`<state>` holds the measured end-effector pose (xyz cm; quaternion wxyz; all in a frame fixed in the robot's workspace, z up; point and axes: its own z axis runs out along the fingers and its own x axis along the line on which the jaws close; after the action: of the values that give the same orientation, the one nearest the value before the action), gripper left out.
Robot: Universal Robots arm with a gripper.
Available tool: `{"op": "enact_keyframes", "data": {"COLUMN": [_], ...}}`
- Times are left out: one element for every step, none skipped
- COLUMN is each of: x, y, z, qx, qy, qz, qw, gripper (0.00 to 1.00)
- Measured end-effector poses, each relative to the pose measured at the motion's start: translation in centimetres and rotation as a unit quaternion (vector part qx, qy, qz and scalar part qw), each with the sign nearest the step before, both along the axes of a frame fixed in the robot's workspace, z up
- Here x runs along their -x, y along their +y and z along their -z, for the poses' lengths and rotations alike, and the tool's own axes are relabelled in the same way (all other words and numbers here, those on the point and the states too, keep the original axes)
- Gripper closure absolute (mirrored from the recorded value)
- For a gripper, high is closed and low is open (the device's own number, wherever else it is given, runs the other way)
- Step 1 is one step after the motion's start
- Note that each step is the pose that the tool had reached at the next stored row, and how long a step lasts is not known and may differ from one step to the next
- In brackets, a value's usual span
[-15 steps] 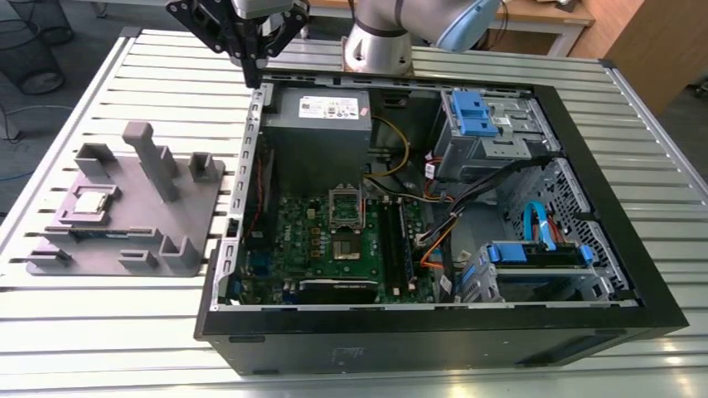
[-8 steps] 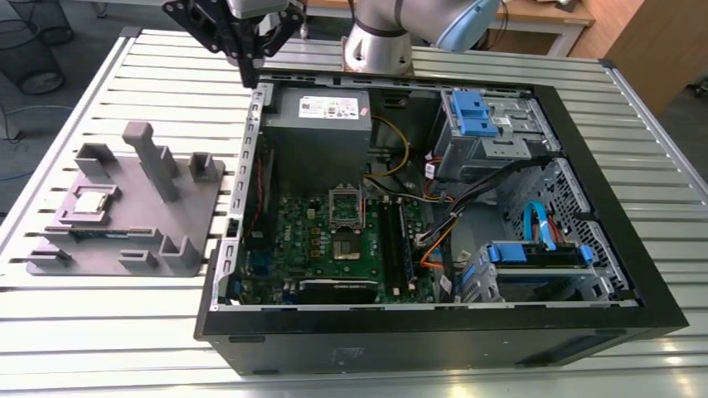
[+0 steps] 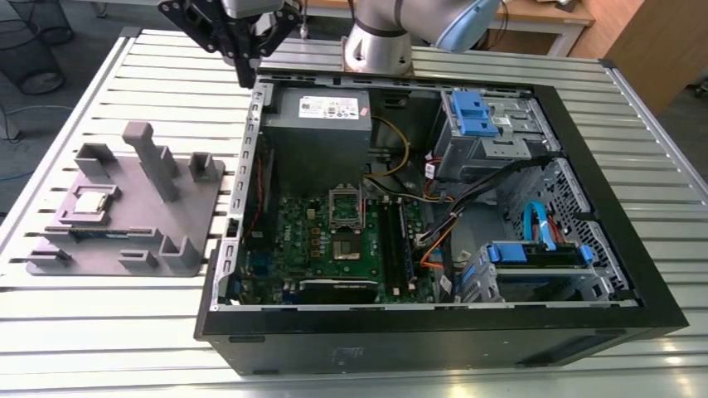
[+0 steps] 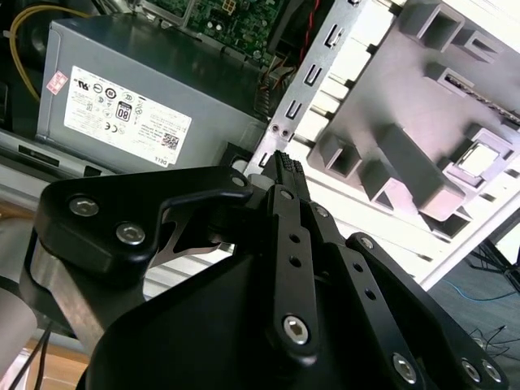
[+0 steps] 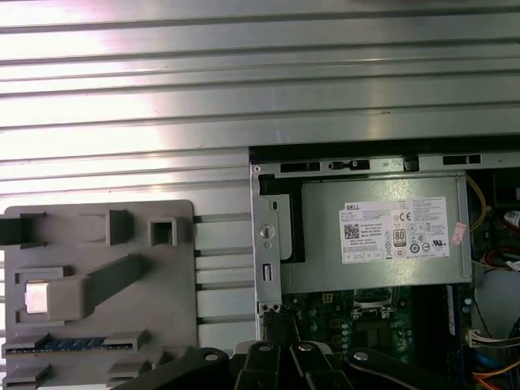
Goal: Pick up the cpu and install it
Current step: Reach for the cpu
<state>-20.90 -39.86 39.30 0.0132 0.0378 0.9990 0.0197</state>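
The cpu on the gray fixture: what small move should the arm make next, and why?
Probably shift toward the exterior view's left: the gripper hangs over the case edge, holding nothing, while the cpu lies on the gray fixture.

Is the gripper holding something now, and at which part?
Nothing is held. The gripper is shut and empty; the cpu lies on the gray fixture.

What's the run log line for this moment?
gripper: shut, empty, near computer case corner | cpu: seated in gray fixture, not picked up
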Motion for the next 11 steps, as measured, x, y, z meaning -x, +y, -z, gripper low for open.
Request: {"op": "enact_keyframes", "data": {"x": [0.04,0.08,0.13,0.17,0.2,0.28,0.28,0.44,0.59,0.6,0.61], "y": [0.0,0.0,0.0,0.0,0.0,0.0,0.0,0.0,0.0,0.0,0.0], "z": [0.0,0.0,0.0,0.0,0.0,0.0,0.0,0.0,0.0,0.0,0.0], "qx": [0.0,0.0,0.0,0.0,0.0,0.0,0.0,0.0,0.0,0.0,0.0], "qy": [0.0,0.0,0.0,0.0,0.0,0.0,0.0,0.0,0.0,0.0,0.0], "qz": [0.0,0.0,0.0,0.0,0.0,0.0,0.0,0.0,0.0,0.0,0.0], "qw": [1.0,1.0,1.0,1.0,1.0,1.0,1.0,1.0,1.0,1.0,1.0], "gripper": [0.89,0.89,0.89,0.89,0.89,0.89,0.89,0.89,0.89,0.89,0.89]}}
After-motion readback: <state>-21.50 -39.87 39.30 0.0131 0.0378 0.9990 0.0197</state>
